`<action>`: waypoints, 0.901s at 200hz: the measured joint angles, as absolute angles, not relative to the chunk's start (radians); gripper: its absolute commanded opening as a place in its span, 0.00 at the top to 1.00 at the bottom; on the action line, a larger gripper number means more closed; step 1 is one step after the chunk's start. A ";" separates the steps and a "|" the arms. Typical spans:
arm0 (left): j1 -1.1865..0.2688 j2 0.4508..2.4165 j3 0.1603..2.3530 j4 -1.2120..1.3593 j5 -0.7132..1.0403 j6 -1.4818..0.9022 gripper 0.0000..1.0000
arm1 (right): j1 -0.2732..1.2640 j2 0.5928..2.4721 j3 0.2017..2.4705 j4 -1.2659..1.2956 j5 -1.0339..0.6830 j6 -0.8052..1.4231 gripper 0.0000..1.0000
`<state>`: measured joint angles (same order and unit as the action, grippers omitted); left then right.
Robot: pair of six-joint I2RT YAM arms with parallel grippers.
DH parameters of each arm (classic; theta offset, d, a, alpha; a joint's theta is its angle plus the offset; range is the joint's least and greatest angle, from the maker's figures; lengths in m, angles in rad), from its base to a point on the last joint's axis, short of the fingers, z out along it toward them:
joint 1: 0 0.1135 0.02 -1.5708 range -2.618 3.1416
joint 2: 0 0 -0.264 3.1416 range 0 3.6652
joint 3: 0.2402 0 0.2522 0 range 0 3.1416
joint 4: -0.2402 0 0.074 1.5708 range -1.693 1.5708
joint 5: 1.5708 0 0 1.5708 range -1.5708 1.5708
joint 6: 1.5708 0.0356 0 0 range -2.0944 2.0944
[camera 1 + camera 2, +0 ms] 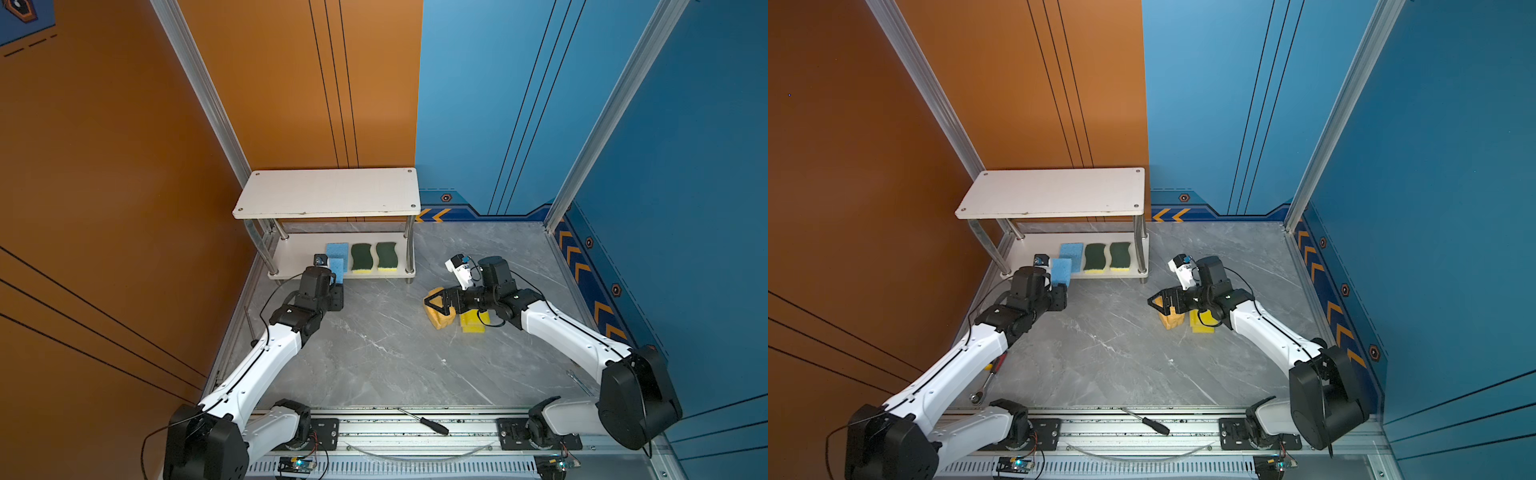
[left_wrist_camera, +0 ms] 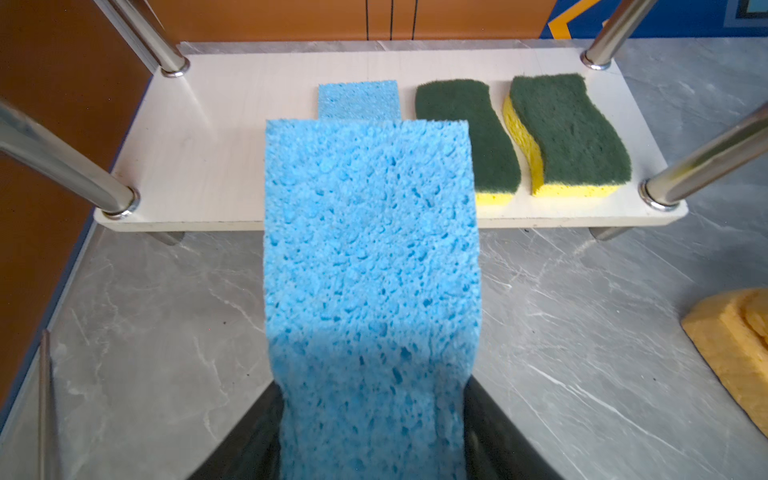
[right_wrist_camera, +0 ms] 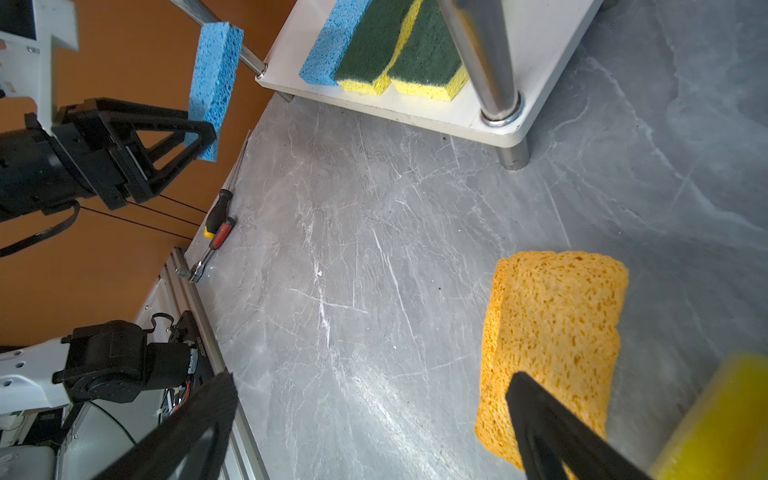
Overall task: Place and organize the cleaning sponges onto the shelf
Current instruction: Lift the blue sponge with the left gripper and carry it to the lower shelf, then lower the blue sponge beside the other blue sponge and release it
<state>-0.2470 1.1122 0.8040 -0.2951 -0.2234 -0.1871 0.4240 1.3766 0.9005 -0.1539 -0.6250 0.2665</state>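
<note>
Currently the left gripper point(image 2: 372, 419) is clamped on the held blue sponge point(image 2: 370, 257). Its two black fingers point(image 2: 257, 436) pinch the near end so that the foam narrows between them. This sponge is a thin, light blue slab with an open, pitted grain. It fills the middle of the left wrist view and points toward the shelf point(image 1: 328, 191). In both top views it sits left of centre, clear of the grey marbled tabletop point(image 1: 374, 353), at the front edge of the lower board point(image 2: 199, 145). Whether its far end reaches over the board I cannot tell.

Three sponges lie flat in a row on the lower board. The second blue sponge point(image 2: 359, 99) is the leftmost, made of the same pale pitted foam, and in the left wrist view it is mostly hidden behind the held one. To its right lie the two green-topped sponges point(image 2: 569, 129), side by side. They are wavy in outline, with a dark green scouring layer over a yellow base. The top board point(image 1: 1054, 193) is white, with screws at its corners and chrome legs beneath.

The right gripper point(image 1: 436, 301) is right of centre in both top views, its jaws standing wide apart. In the right wrist view one finger crosses in front of the orange sponges point(image 3: 557, 332); contact I cannot tell. These are thick and coarse-holed, lying flat in a stack on the tabletop, well apart from the shelf. Just to their right in the top views lie the bright yellow sponges point(image 1: 473, 326), partly under the arm, their count unclear.
</note>
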 measured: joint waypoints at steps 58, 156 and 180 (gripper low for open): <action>-0.053 1.207 0.825 -0.220 -0.127 -0.115 0.35 | 0.421 1.376 0.900 -0.157 -0.625 0.266 0.00; 0.064 1.380 0.855 -0.046 -0.062 -0.005 0.35 | 0.419 1.322 0.900 -0.176 -0.601 0.266 0.00; 0.096 1.405 0.855 0.005 -0.026 -0.004 0.35 | 0.418 1.318 0.900 -0.184 -0.598 0.266 0.00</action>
